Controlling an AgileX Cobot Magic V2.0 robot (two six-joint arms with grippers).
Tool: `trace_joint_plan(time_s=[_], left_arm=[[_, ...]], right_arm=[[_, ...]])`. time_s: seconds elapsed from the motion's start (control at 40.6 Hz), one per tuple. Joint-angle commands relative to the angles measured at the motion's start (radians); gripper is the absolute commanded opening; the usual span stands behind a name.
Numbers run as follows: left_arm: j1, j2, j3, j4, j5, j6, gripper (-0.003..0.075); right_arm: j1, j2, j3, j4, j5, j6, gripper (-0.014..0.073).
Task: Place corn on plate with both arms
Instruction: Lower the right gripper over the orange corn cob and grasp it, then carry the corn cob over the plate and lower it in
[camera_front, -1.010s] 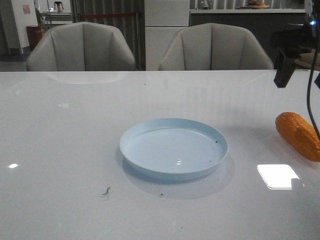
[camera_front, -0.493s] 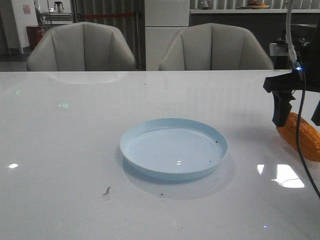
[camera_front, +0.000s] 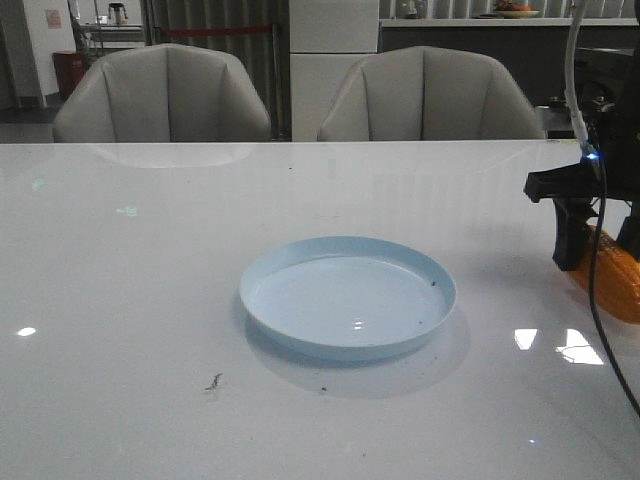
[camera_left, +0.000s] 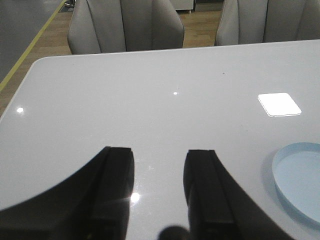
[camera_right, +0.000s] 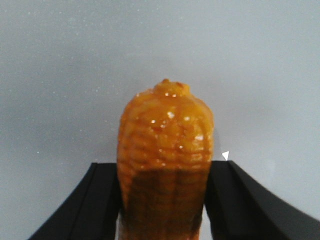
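- Glossy white table (camera_front: 130, 330) carries everything; going near to far, its near stretch holds only light reflections and a few dark specks.
- Pale blue, round, shallow plate (camera_front: 347, 296) with a low raised rim sits mid-table, nothing on it. It lies left of the corn, so the carry would be a short sideways one.
- Orange, bumpy-kernelled corn cob (camera_right: 165, 150) lies on the table at the far right edge of the front view, well apart from the plate, not yet lifted as far as I can judge.
- Black right gripper (camera_front: 598, 235) is down over the cob. In its wrist view the jaws stand on either side of the cob, close against its flanks; whether they press it yet I cannot tell. Straddling the thick middle looks meant to stop the rounded cob rolling away.
- Black left gripper (camera_left: 159, 187) hangs over bare table at the left, jaws parted and holding nothing, the plate well off to its right and far below – probably waiting for its share of the job.
- Grey padded chairs (camera_front: 160, 95) stand beyond the far table edge.
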Motion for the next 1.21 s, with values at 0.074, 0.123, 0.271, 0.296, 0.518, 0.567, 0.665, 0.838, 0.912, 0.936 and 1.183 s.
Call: trace_joint_plan(time_s=[0.074,0.123,0.271,0.296,0.518,0.567,0.665,0.838,0.912,0.936,1.183], left_arm=[[0.004,0.006,-0.029,-0.002,-0.097,-0.01,0.0332],[0.004,0.006,-0.029,-0.002,-0.104,-0.01,0.0332],[0.004,0.006,-0.029,-0.002,-0.124,-0.01,0.0332],[0.004,0.006,-0.029,-0.002,-0.126,-0.01,0.0332],[0.004,0.006,-0.029,-0.005,-0.126,-0.01,0.0332],[0.004,0.006,-0.029,-0.005,-0.126,-0.01,0.0332],[0.004,0.006,-0.029,-0.005,-0.126,-0.01,0.0332],[0.004,0.006,-0.029,-0.005,-0.126,-0.01,0.0332],[0.004,0.006,-0.029,-0.005,-0.126,-0.01,0.0332],[0.004,0.006,-0.029,-0.005,-0.126,-0.01,0.0332],[0.004,0.006,-0.029,-0.005,-0.126,-0.01,0.0332]], right_arm=[[-0.001,-0.055,-0.063,0.026,-0.013,-0.007,0.0226],[0.008,-0.055,-0.101,0.035,0.001,-0.008,0.0226],[0.064,-0.055,-0.244,0.055,0.062,-0.03,0.0226],[0.08,-0.055,-0.267,0.057,0.074,-0.033,0.0226],[0.239,-0.055,-0.425,0.058,0.125,-0.033,0.0226],[0.277,-0.055,-0.429,0.061,0.121,-0.033,0.0226],[0.344,-0.048,-0.427,0.061,0.124,-0.033,0.0226],[0.429,0.004,-0.426,0.061,0.144,-0.033,0.0226],[0.45,0.041,-0.426,0.061,0.165,-0.033,0.0226],[0.454,0.055,-0.426,0.061,0.172,-0.033,0.0226],[0.463,0.153,-0.426,0.067,0.236,-0.033,0.0248]])
